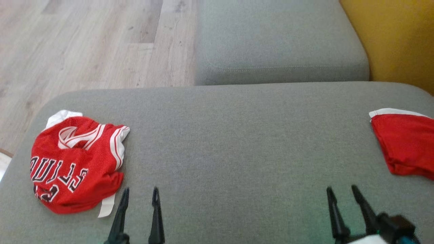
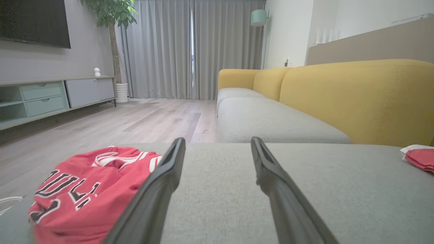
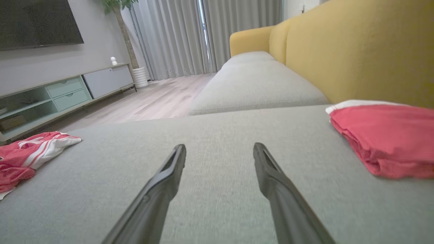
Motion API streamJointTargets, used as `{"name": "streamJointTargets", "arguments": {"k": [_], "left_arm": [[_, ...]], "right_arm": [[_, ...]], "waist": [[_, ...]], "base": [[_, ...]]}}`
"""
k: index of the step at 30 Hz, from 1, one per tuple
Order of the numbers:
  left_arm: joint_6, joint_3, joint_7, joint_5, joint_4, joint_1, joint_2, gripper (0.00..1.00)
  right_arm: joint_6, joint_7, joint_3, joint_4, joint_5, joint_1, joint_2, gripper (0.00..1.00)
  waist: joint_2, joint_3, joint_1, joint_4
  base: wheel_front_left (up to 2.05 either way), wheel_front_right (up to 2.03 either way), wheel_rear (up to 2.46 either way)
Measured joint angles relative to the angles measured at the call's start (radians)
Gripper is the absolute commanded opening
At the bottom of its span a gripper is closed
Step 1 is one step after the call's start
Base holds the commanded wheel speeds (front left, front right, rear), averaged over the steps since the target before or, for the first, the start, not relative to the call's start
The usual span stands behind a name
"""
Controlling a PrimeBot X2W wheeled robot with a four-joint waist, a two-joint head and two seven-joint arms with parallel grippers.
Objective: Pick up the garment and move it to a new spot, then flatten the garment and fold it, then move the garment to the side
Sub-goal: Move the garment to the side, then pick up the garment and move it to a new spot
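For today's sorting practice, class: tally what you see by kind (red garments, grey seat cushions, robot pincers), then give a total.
Red garments: 2, the crumpled jersey and the folded garment
Grey seat cushions: 2, the near cushion and the far cushion
Pincers: 2, the left pincer and the right pincer, both open
Total: 6

Yellow sofa (image 2: pixel 356 101), wood floor (image 2: pixel 135 122), grey curtains (image 2: pixel 162 51)

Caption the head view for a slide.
Over a grey sofa cushion, left gripper and right gripper both open; crumpled red Bulls jersey at left, folded red garment at right.
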Motion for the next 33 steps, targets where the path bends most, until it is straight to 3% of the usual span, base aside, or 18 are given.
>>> {"name": "streamJointTargets", "arguments": {"k": [23,33], "left_arm": [[-0.070,0.053,0.000,0.013,0.051,0.047,-0.002,1.00],[-0.079,0.057,0.000,0.013,0.055,0.047,-0.002,1.00]], "right_arm": [[0.000,0.000,-0.010,-0.002,-0.014,0.040,0.033,1.00],[0.000,0.000,-0.008,-0.003,-0.014,0.040,0.032,1.00]], "waist": [[0.0000,-0.015,0.0002,-0.019],[0.0000,-0.023,0.0002,-0.013]], "base": [[0.00,0.00,0.00],[0.00,0.00,0.00]]}}
